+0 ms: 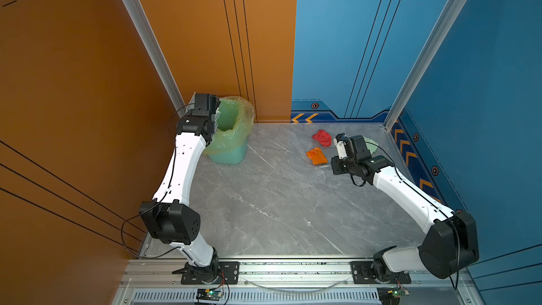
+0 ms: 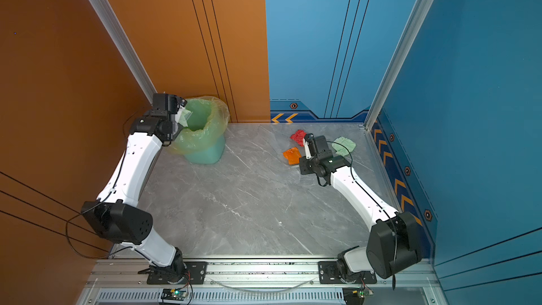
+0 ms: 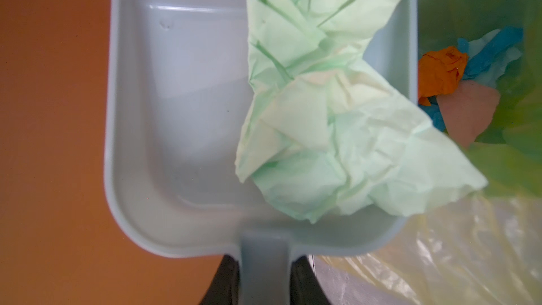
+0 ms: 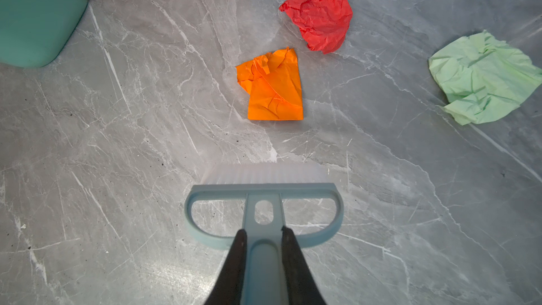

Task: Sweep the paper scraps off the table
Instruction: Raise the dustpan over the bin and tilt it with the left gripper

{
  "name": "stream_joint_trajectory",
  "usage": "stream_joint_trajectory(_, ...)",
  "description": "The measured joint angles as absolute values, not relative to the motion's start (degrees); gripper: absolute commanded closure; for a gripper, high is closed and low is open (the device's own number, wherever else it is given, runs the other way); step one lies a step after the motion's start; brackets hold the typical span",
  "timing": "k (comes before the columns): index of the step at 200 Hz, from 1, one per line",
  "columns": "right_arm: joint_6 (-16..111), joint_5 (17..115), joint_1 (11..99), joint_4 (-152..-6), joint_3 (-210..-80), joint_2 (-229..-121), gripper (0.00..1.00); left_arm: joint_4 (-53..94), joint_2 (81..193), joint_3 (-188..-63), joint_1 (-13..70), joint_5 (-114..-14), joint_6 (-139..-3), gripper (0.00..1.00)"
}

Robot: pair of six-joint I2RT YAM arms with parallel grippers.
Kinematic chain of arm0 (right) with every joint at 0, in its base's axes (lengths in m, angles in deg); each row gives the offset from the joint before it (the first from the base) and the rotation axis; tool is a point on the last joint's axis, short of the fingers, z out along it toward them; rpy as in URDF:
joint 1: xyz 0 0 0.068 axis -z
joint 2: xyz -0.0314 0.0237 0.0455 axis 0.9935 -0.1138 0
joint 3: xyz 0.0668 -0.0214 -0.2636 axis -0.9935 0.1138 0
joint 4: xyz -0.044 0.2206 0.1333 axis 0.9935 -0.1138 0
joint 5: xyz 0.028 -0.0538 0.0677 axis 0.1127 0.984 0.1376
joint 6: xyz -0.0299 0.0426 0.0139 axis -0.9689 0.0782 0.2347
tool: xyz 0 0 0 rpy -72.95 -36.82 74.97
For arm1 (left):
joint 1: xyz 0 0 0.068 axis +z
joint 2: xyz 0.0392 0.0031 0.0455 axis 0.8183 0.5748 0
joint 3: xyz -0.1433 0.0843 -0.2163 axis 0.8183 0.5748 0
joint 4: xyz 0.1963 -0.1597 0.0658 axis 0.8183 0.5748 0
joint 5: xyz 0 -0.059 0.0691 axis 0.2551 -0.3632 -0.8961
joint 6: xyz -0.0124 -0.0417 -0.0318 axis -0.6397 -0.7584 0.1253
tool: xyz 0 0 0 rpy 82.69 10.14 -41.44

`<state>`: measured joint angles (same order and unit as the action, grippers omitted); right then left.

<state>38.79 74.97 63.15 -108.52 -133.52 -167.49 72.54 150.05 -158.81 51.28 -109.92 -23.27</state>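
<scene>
While the dustpan (image 3: 176,112) hangs at the left rim of the bin (image 1: 227,154) with its crumpled green sheet (image 3: 337,127) only half spilled over the pan's side wall, my first worry is that the sheet clings to the pan. It could also slip outside the yellowish liner (image 1: 237,130) and drop between the bin and the orange wall (image 1: 73,83), where a brush could hardly reach.

The left gripper (image 3: 265,262) has its dark fingers (image 3: 223,277) pinching the pan's handle from both sides, and a sharp shake might twist the handle in that hold. Inside the bin lie an orange ball (image 3: 440,74), blue pieces and a pinkish one, so I'd count those paper scraps as done.

Right of the bin the table (image 1: 264,200) is bare grey marble, with plenty of room to set the pan down. Far right of the bin three more wait: the orange scrap (image 4: 274,89), the red scrap (image 4: 319,14) just beyond it, and a pale green scrap (image 4: 481,77). The right gripper (image 4: 264,231) is clamped on the brush (image 4: 264,195), whose bristles sit just short of the orange one.

The green one lies farthest from the bin, near the table's side rail (image 2: 378,159) and the blue wall (image 2: 469,112). A stroke there looks cramped, and light paper may skid under the bristles or jam against the rail.
</scene>
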Motion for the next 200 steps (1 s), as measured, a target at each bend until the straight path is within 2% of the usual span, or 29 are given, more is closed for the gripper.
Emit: stream_joint_trajectory(200, 38.96, 74.95, 63.17, -107.62, -132.5, -165.9, 1.0, 71.93, 160.39, -168.75, 49.22, -121.42, -4.43, 0.91)
